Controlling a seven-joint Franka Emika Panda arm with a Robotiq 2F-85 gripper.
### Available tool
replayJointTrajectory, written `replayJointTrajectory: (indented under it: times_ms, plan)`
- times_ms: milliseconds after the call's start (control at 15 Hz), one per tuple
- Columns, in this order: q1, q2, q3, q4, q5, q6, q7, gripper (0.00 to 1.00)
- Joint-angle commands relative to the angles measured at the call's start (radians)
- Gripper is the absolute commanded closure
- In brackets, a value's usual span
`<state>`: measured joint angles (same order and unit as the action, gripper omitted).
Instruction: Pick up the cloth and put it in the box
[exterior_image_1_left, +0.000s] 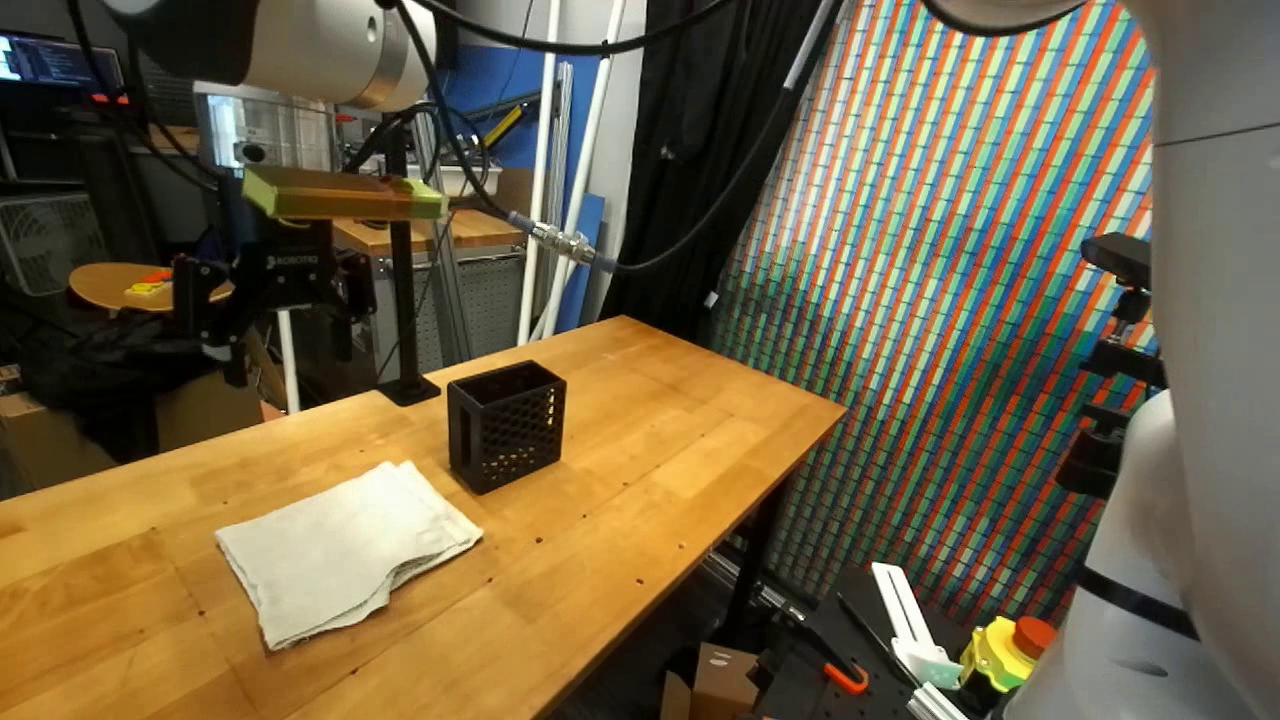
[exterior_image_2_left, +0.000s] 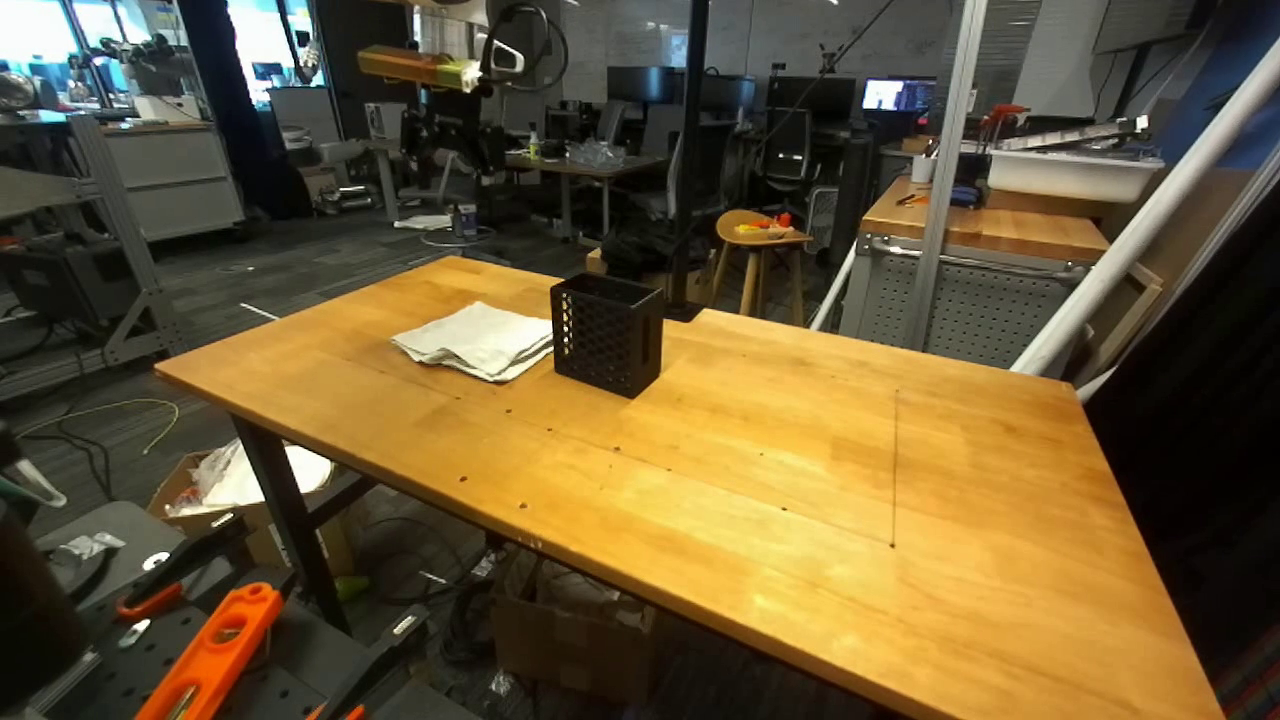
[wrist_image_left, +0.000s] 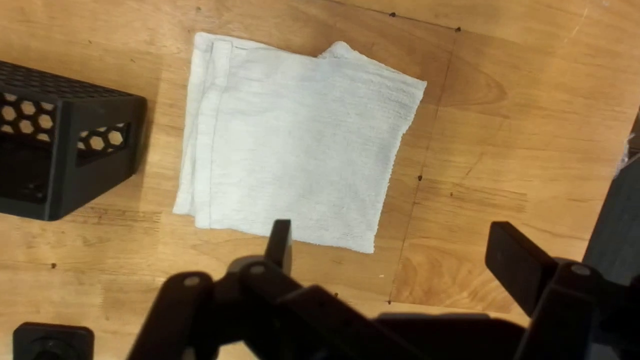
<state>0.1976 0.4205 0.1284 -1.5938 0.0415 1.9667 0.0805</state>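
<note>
A folded white cloth (exterior_image_1_left: 345, 560) lies flat on the wooden table; it also shows in an exterior view (exterior_image_2_left: 480, 340) and in the wrist view (wrist_image_left: 295, 145). A black open-topped box (exterior_image_1_left: 507, 427) with perforated sides stands upright beside the cloth; it also shows in an exterior view (exterior_image_2_left: 607, 335) and at the left edge of the wrist view (wrist_image_left: 100, 150), partly cut off. My gripper (exterior_image_1_left: 288, 355) is open and empty, high above the table. In the wrist view its fingers (wrist_image_left: 391, 230) are wide apart, with the left fingertip overlapping the cloth's lower edge in the picture.
The wooden table (exterior_image_1_left: 680, 440) carries the cloth and box. A black post (exterior_image_1_left: 402, 300) is fixed at the table's edge near the box. A cable (exterior_image_1_left: 690, 240) hangs from the arm. A stool (exterior_image_2_left: 760, 235) stands beyond the table.
</note>
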Motion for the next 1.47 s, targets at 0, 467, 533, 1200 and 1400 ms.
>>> replayJointTrajectory:
  times_ms: [0,467,533,1200,1400]
  plan:
    - [0.027,0.119,0.003,0.116,-0.027,0.023,-0.001,0.0]
    - [0.057,0.236,0.002,0.106,-0.104,0.111,-0.068,0.0]
    - [0.057,0.25,0.005,0.101,-0.106,0.119,-0.08,0.0]
    - [0.027,0.319,-0.008,0.01,-0.185,0.228,-0.237,0.0]
    - [0.0,0.314,-0.009,-0.037,-0.206,0.256,-0.285,0.0]
